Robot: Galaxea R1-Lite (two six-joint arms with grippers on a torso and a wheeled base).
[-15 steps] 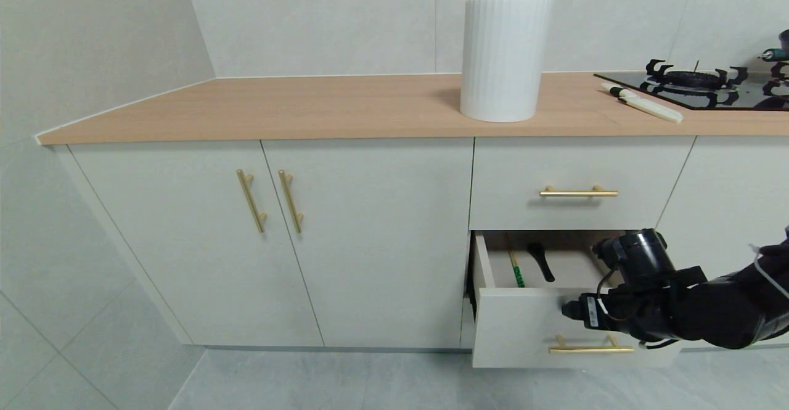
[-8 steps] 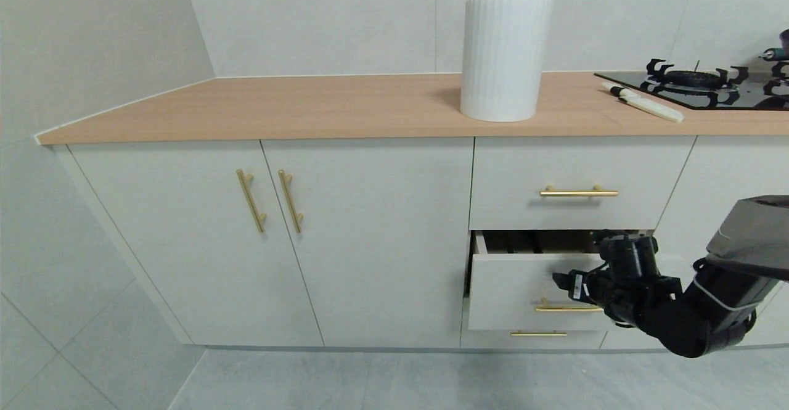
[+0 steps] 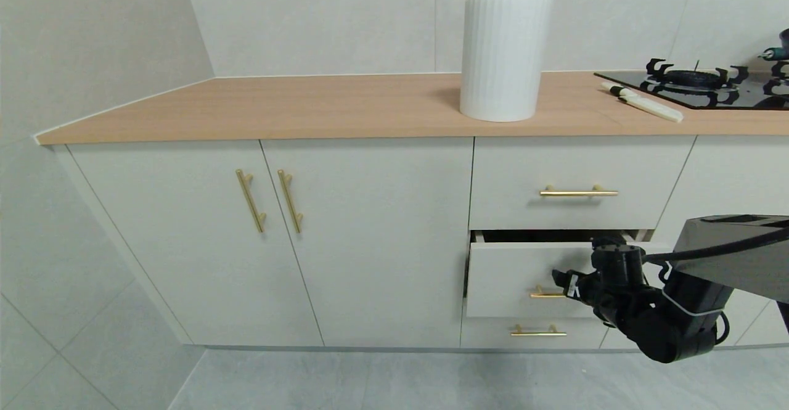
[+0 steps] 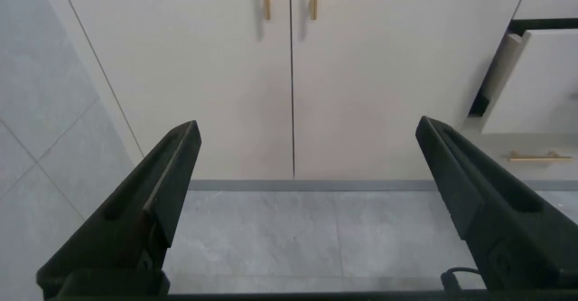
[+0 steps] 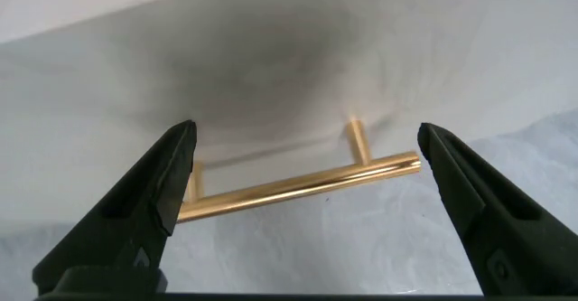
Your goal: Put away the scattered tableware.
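Observation:
The middle drawer (image 3: 511,274) of the cabinet stands out only a little, with a dark gap above its front. My right gripper (image 3: 562,282) is up against that front at its gold handle (image 3: 545,294). In the right wrist view the gripper (image 5: 307,215) is open, its fingers spread to either side of the handle (image 5: 298,185) and holding nothing. A white knife (image 3: 644,103) lies on the wooden counter (image 3: 308,108) beside the hob. My left gripper (image 4: 307,215) is open and empty, low before the cabinet doors (image 4: 291,66).
A tall white ribbed container (image 3: 504,58) stands on the counter above the drawers. A black gas hob (image 3: 703,86) is at the far right. Closed drawers sit above (image 3: 576,182) and below (image 3: 536,335) the middle one. Grey tiled floor (image 3: 370,379) lies in front.
The drawer has slid from half open to nearly shut, hiding the utensils inside. My right gripper has moved in toward the cabinet with the drawer front.

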